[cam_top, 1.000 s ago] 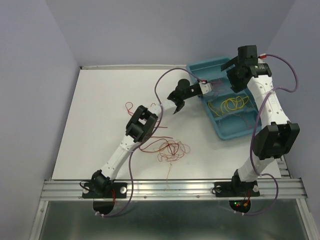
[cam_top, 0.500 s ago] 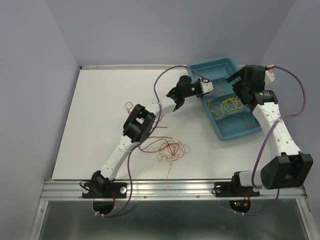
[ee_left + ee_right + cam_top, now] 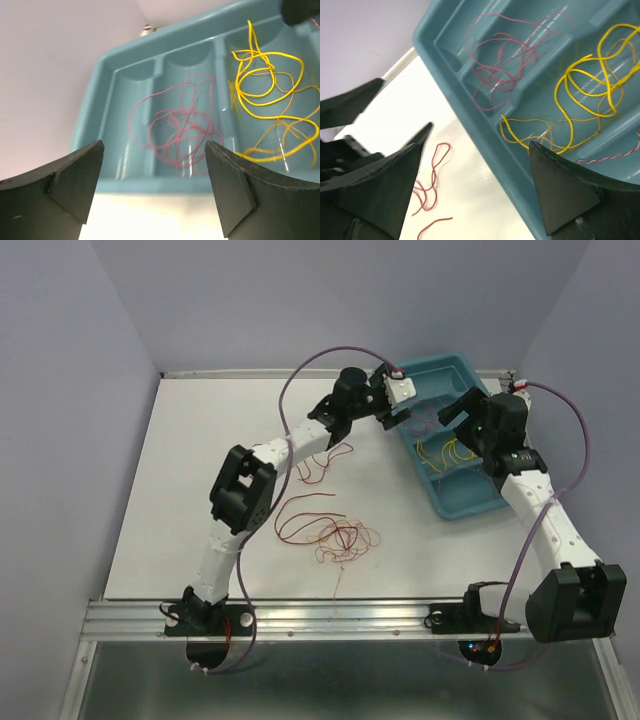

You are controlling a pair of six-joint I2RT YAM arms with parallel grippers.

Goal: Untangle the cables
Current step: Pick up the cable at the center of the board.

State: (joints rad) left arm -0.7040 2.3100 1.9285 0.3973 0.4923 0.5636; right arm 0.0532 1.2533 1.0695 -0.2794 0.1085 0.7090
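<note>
Cables (image 3: 180,130) nearest the left gripper (image 3: 154,150), whose jaws gape empty, are pink strands (image 3: 492,80) and yellow strands (image 3: 265,95) in the teal tray (image 3: 95,115) just ahead. The right gripper (image 3: 480,137), likewise agape, hovers over them. Well behind both, a red-orange tangle (image 3: 338,538) lies on the table (image 3: 190,460).

A robot lab booth (plain walls (image 3: 70,440), white table (image 3: 190,470), aluminium mounting rail (image 3: 340,617)).

Left pincer (image 3: 154,150), right pincer (image 3: 476,146): both agape.
</note>
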